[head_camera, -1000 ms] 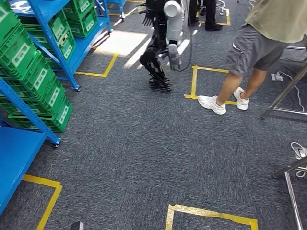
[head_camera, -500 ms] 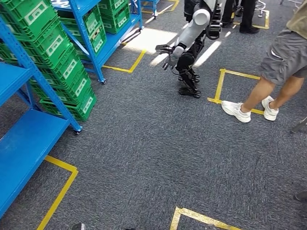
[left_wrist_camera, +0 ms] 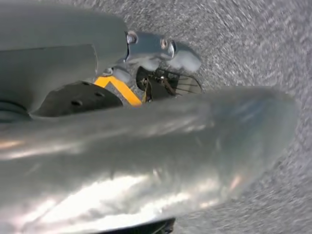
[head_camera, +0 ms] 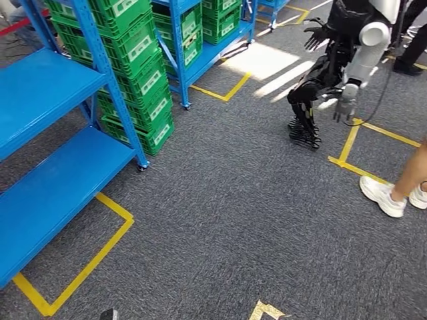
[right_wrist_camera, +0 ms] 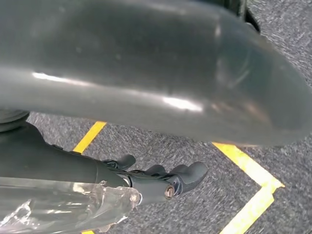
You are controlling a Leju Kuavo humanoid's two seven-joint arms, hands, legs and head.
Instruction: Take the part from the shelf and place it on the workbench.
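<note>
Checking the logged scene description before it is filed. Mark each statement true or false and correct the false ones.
1. Green crates are stacked in the blue shelving. True.
2. The floor is bare wood with no markings. False: it is grey carpet marked with yellow tape lines.
3. A second humanoid robot stands on the floor at the far right of the head view. True.
4. The person at the right edge of the head view wears black boots. False: the person's shoe is white.
</note>
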